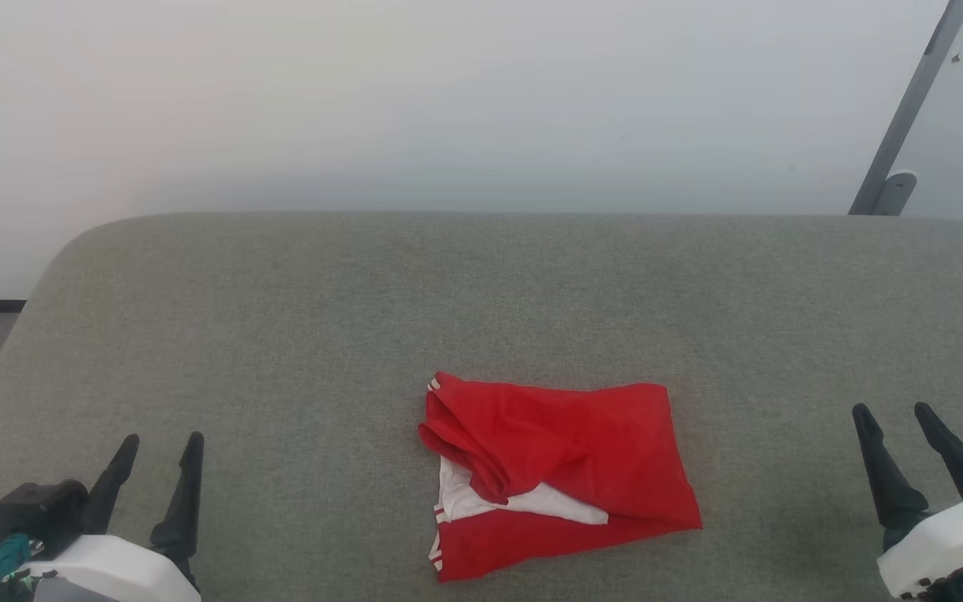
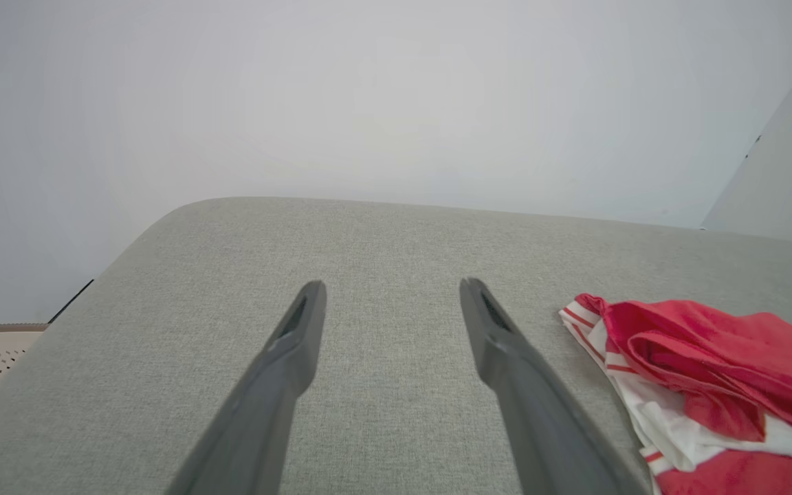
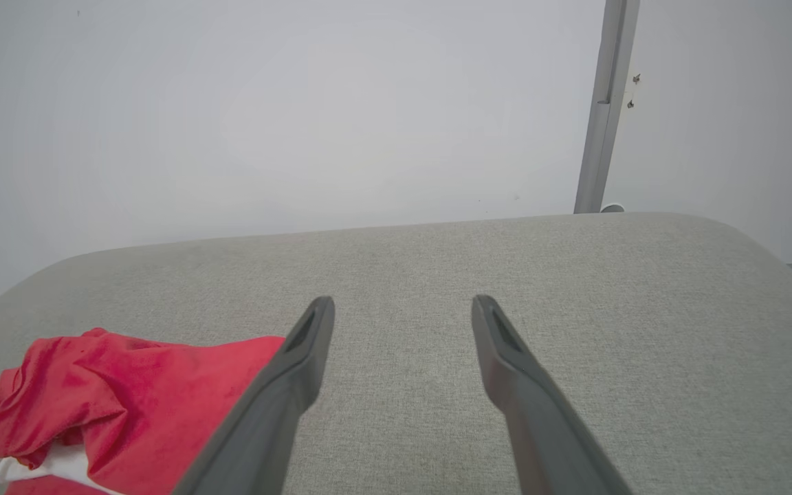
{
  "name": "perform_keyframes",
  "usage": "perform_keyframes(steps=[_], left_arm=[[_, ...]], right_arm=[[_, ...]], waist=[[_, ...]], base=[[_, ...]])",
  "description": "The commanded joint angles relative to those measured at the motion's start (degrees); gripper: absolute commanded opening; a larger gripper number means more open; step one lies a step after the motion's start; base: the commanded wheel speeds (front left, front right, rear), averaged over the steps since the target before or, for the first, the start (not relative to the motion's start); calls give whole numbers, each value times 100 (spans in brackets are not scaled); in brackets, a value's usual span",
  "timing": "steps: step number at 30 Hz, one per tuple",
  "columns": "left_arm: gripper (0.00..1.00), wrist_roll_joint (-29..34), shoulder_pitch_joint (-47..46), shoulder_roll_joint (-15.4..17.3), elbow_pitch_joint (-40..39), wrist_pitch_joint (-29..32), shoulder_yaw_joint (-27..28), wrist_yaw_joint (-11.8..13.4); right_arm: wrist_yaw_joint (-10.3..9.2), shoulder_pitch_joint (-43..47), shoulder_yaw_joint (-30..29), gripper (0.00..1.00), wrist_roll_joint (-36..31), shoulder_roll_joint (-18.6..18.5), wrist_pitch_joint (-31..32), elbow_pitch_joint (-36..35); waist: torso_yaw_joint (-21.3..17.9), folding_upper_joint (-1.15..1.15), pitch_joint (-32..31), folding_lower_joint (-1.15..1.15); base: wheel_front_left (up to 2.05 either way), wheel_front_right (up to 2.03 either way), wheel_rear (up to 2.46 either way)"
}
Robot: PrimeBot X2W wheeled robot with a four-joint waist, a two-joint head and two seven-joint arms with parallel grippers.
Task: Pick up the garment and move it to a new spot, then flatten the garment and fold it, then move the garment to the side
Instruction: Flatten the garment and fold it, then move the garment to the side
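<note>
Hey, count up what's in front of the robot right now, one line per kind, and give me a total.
Garments: 1, the red garment
Grippers: 2, the left gripper and the right gripper, jaws open
Padded surfaces: 1, the grey padded surface
Poles: 1, the grey metal pole
Total: 5

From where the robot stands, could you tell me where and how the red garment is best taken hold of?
Probably grip the garment by its right edge, coming from the right with the open right pincer: there the fabric lies flat on the grey cushion, while the left side is bunched up.
</note>
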Motion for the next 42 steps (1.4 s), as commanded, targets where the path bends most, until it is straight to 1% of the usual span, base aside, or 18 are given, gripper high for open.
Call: perform_keyframes(steps=[1, 8, 10, 12, 16, 21, 25, 26, 28, 36, 39, 42], left_arm=[[100, 21, 39, 11, -24, -23, 26, -6], [100, 49, -10, 15, -57, 4, -29, 4], [100, 36, -16, 20, -63, 15, -30, 14], [100, 31, -42, 22, -82, 25, -33, 13], [100, 14, -95, -11, -110, 31, -47, 19], [100, 4, -163, -85, -123, 52, -109, -14], [100, 44, -255, -147, -138, 50, -168, -36], [100, 44, -255, -147, -138, 50, -168, -36], [100, 64, -292, -182, -131, 46, -201, -43], [100, 140, -541, -382, -16, 14, -311, -164], [100, 154, -639, -461, 61, 10, -325, -196], [100, 172, -697, -515, 123, -3, -309, -232]], right_arm=[[-3, 74, -24, 100, -47, 34, 20, -49], [-3, 78, -42, 100, -115, 115, 129, -134], [-3, 102, -17, 100, -175, 192, 252, -230], [-3, 67, 14, 100, -110, 128, 321, -206], [-2, -93, 282, 100, -22, 61, 530, -136], [-2, -344, 688, 100, 108, -59, 939, 93], [-3, -606, 879, 100, 168, -149, 1327, 378], [-3, -606, 879, 100, 168, -149, 1327, 378], [-2, -713, 946, 100, 245, -161, 1600, 534], [-2, -1092, 1050, 100, 174, -397, 2645, 1115], [-2, -1222, 1063, 100, 302, -337, 2996, 1294], [-2, -1329, 1195, 100, 383, -339, 3362, 1460]], waist=[[5, 0, -3, 0], [56, 0, -1, 0], [83, 0, -3, 0], [134, 0, 21, 0], [302, 0, 87, 0], [618, 0, 220, 0], [878, 0, 412, 0], [878, 0, 412, 0], [999, 0, 515, 0], [1390, 0, 922, 0], [1456, 0, 1035, 0], [1489, 0, 1121, 0]], base=[[0, 0, 0], [0, 0, 0], [0, 0, 0], [0, 0, 0], [0, 0, 0], [0, 0, 0], [0, 0, 0], [0, 0, 0], [0, 0, 0], [0, 0, 0], [0, 0, 0], [0, 0, 0]])
